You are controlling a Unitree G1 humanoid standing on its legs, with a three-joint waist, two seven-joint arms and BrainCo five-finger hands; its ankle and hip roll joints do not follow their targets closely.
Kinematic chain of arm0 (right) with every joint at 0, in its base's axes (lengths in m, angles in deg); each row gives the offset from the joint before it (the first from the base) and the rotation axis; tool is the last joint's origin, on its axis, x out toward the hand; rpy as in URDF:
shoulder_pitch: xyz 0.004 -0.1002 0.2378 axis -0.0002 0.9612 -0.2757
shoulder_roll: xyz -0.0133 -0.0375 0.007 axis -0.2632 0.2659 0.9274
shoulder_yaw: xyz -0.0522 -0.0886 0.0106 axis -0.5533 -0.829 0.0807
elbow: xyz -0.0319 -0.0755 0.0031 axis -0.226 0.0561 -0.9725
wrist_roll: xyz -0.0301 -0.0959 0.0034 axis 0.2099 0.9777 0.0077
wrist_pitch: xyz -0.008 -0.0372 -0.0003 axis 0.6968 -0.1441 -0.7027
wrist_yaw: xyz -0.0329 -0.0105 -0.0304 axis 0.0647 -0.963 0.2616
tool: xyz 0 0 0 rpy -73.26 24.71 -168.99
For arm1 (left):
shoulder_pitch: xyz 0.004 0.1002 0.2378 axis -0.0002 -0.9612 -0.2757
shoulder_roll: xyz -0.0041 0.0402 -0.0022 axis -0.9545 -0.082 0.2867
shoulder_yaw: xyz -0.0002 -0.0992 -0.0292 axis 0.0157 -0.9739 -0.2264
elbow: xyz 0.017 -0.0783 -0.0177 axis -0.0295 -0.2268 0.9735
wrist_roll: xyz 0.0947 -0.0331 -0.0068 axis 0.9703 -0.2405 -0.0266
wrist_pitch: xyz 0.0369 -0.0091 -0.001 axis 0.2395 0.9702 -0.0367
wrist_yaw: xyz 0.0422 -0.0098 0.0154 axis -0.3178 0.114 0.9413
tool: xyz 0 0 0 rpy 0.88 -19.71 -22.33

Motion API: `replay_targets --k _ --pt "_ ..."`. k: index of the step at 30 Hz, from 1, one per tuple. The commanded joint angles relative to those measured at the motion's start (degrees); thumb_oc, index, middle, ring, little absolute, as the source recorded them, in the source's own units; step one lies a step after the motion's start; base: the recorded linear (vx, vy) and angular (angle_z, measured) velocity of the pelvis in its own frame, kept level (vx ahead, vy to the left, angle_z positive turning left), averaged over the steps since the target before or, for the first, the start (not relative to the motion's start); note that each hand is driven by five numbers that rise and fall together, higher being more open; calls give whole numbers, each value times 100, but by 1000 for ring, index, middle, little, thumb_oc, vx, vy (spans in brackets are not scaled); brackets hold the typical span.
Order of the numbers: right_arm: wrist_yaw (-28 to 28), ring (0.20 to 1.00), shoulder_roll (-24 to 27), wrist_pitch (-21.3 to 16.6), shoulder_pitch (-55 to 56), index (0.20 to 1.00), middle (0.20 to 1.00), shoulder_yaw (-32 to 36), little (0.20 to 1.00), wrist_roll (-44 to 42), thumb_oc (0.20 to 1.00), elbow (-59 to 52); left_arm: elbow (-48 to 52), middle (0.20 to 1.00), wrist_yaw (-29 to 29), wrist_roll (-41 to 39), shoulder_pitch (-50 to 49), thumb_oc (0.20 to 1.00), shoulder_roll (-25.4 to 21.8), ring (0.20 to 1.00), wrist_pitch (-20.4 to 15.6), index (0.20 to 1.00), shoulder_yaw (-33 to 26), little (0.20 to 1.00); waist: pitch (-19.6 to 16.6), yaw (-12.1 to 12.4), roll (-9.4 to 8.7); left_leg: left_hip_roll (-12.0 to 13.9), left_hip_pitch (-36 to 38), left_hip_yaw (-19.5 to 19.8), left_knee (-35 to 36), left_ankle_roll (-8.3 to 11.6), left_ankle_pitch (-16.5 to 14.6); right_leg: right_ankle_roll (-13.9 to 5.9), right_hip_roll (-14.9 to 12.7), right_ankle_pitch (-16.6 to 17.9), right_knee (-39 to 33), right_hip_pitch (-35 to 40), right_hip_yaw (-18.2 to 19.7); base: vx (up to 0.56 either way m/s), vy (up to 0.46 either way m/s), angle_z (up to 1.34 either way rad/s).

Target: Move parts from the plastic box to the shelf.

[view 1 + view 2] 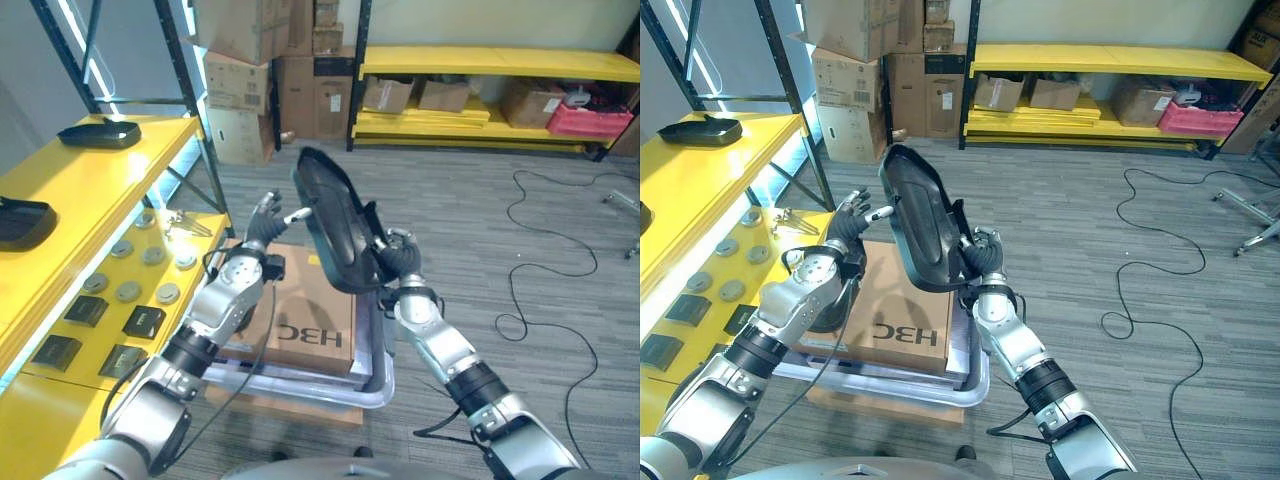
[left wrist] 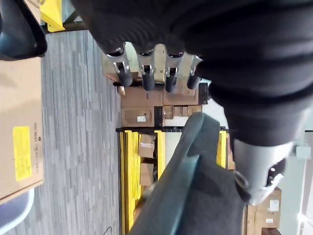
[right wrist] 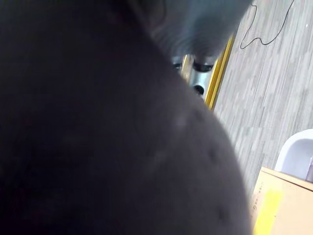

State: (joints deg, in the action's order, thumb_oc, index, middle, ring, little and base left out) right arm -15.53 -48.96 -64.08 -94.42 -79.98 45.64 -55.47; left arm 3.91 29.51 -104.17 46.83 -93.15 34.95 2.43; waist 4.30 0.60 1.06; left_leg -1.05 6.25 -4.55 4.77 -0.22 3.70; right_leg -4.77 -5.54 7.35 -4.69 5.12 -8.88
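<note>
Left eye view: right robot hand (image 1: 392, 262) grips black part (image 1: 335, 222).

Above the right hand (image 1: 981, 262) a glossy black part (image 1: 921, 220), beneath the left hand (image 1: 847, 232) a brown cardboard box (image 1: 902, 312) in a pale translucent plastic box (image 1: 975, 385), beside it bright yellow shelf (image 1: 690, 180).

Left hand (image 2: 161, 73) open — black part (image 2: 195, 196) (dark, curved) beside it.

warehouse | yellow shelf racks (image 1: 480, 62) | stacked cardboard boxes (image 1: 262, 70) | parts shelf (image 1: 70, 190)
</note>
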Motion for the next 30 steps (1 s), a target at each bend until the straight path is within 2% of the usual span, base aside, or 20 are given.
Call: replay_targets --k 1,9,17,23,27,30 --pt "-222 200 -9 -428 -737 200 200 148 200 71 200 -129 -332 1000 -2 73 327 1000 -127 1000 -326 1000 -56 1000 -201 132 -87 214 3 -153 -330 102 -382 -302 -106 -167 -31 12 -37 0 0 0" --pt "-231 200 35 -534 -696 200 200 260 200 106 200 -87 -444 1000 -386 -363 284 1000 -27 1000 -328 1000 -122 1000 -168 130 -76 208 6 -131 -334 92 -396 -316 -125 -162 -31 21 -64 0 0 0" --pt "-254 200 -57 -589 -795 200 200 197 200 184 200 121 -365 1000 -792 -578 341 1000 269 1000 7 1000 251 1000 -175 102 -81 219 35 -182 -325 85 -405 -322 -122 -167 -31 31 -50 0 0 0" --pt "-265 200 -116 -557 -887 200 200 142 200 196 200 167 -445 1000 -1020 -671 350 1000 407 1000 109 1000 512 1000 -191 78 -81 219 32 -213 -340 73 -415 -320 -114 -159 -31 21 -16 0 0 0" --pt "-273 200 -131 -521 -931 200 200 119 200 189 200 183 -464 1000 -1142 -679 337 1000 437 1000 56 1000 599 1000 -201 80 -81 213 26 -214 -336 70 -416 -320 -108 -155 -31 10 -3 0 0 0" --pt "-260 200 -125 -498 -947 200 200 118 200 149 200 200 -368 1000 -1198 -761 319 1000 444 1000 -125 1000 666 1000 -209 81 -81 209 21 -221 -331 65 -418 -323 -113 -147 -31 -2 3 0 0 0"
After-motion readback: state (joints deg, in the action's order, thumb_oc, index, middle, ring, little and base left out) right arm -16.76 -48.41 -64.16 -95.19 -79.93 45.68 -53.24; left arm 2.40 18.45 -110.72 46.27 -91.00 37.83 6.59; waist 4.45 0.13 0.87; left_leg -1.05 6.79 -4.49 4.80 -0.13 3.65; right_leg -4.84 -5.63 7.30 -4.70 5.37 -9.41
